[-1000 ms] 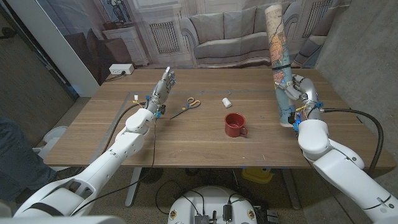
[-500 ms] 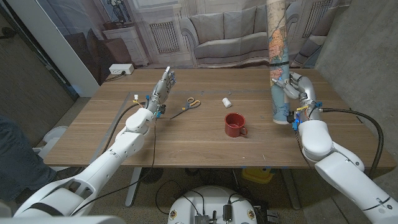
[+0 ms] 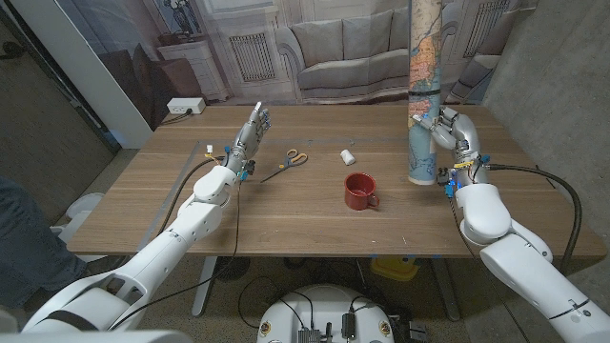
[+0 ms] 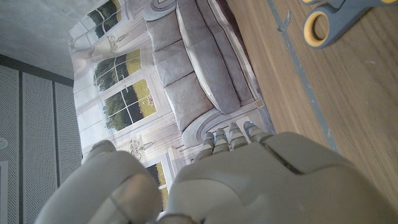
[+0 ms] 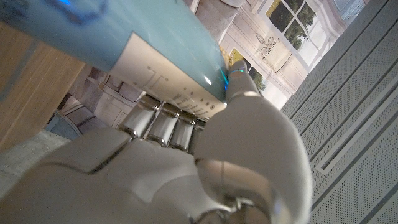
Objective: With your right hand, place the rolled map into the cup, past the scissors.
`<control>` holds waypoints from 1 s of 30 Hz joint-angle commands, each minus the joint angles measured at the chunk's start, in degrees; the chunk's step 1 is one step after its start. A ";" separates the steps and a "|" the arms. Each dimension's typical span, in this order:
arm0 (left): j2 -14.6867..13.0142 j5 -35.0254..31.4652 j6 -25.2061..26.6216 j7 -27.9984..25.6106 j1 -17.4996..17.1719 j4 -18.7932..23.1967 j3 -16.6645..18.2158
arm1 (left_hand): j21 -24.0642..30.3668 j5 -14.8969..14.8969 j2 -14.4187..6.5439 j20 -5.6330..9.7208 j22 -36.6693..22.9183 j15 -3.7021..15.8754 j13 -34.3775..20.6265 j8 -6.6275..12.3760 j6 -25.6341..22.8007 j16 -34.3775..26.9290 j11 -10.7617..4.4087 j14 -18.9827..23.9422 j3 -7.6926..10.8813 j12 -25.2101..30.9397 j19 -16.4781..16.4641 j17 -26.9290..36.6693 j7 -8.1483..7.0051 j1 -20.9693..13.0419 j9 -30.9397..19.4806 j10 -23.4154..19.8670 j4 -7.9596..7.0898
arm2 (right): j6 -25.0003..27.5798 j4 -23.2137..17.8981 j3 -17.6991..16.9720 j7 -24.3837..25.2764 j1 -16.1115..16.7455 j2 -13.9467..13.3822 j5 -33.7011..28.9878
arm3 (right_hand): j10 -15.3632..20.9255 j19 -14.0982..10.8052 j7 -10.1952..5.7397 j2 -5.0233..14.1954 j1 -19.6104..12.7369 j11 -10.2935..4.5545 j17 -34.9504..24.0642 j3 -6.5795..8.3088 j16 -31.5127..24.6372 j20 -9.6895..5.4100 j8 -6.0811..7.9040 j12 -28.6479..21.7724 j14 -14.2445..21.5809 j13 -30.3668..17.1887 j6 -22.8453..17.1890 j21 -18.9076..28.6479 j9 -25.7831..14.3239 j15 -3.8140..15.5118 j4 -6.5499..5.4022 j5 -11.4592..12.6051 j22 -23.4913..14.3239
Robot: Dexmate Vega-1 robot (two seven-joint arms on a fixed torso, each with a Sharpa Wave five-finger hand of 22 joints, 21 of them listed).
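right hand [image 3: 448,135] wrapped around upright rolled map [image 3: 423,95], fingers closed

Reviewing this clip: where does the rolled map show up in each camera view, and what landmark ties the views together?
Head view: the rolled map stands upright at the table's right side, gripped low by the right hand, right of the red cup.
Left wrist view: the map is not in it; the scissors are.
Right wrist view: the map's pale blue surface runs above the fingers.
Shared landmark: the sofa backdrop behind the table.
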State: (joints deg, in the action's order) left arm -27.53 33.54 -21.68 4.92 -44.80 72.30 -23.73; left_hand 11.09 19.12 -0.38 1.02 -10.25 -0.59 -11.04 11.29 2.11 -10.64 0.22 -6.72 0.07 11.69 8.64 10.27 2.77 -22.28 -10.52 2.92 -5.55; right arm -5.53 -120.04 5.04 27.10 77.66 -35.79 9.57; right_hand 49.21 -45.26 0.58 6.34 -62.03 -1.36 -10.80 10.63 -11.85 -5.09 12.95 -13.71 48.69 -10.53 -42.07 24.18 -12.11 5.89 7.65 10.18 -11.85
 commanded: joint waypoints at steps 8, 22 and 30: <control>-0.35 -0.15 0.19 -1.09 -1.12 1.47 0.22 | 0.46 -0.13 -0.30 -0.54 -0.19 -0.04 -0.09 0.12 -0.10 -0.14 -0.23 -0.18 -0.57 0.25 0.20 0.23 0.18 -0.05 -0.31 0.06 -0.04 | -7.97 3.32 1.26 -6.91 -2.05 -0.25 4.20 | 0.05 0.36 -2.93 0.44 -0.66 -0.27 -0.22 0.67 0.20 -5.73 0.21 0.41 -0.18 -0.17 -2.94 0.59 -0.28 3.94 -0.49 0.22 -0.20; -0.71 -0.22 0.24 -1.66 -1.99 2.54 0.41 | 0.46 -0.12 -0.36 -0.51 -0.19 -0.08 -0.09 0.14 -0.16 -0.15 -0.25 -0.16 -0.75 0.24 0.24 0.23 0.20 -0.10 -0.31 0.08 -0.03 | -9.86 3.82 1.60 -8.30 -2.31 -1.23 2.72 | 0.20 0.53 -3.13 0.38 -0.61 -0.89 -0.25 0.54 0.14 -5.84 0.05 0.62 0.04 -0.19 -3.05 0.74 -0.34 4.21 -0.58 0.21 -0.22; -0.95 -0.27 0.33 -1.97 -2.46 3.12 0.51 | 0.47 -0.12 -0.40 -0.53 -0.20 -0.05 -0.09 0.19 -0.30 -0.15 -0.16 -0.15 -0.82 0.25 0.20 0.23 0.14 -0.13 -0.31 0.05 -0.03 | -10.41 3.84 1.52 -8.60 -2.21 -1.82 1.13 | 0.29 0.70 -3.33 0.42 -0.56 -0.82 -0.27 0.49 0.19 -5.93 -0.01 0.71 -0.07 -0.20 -3.12 0.79 -0.37 4.34 -0.66 0.22 -0.23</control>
State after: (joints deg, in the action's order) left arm -28.19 33.37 -21.47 3.35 -46.67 74.69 -23.36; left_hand 11.09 19.12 -0.46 1.02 -10.25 -0.59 -11.04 11.29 2.11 -10.64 0.22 -6.72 -0.41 11.69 8.64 10.27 2.77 -22.36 -10.52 2.92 -5.55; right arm -14.75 -116.49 6.49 19.32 75.52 -36.85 12.36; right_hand 49.41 -44.95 0.35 6.21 -62.49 -1.97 -10.79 10.63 -11.85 -4.79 12.58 -13.26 48.65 -10.54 -42.29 24.63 -12.41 5.92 7.64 10.13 -11.89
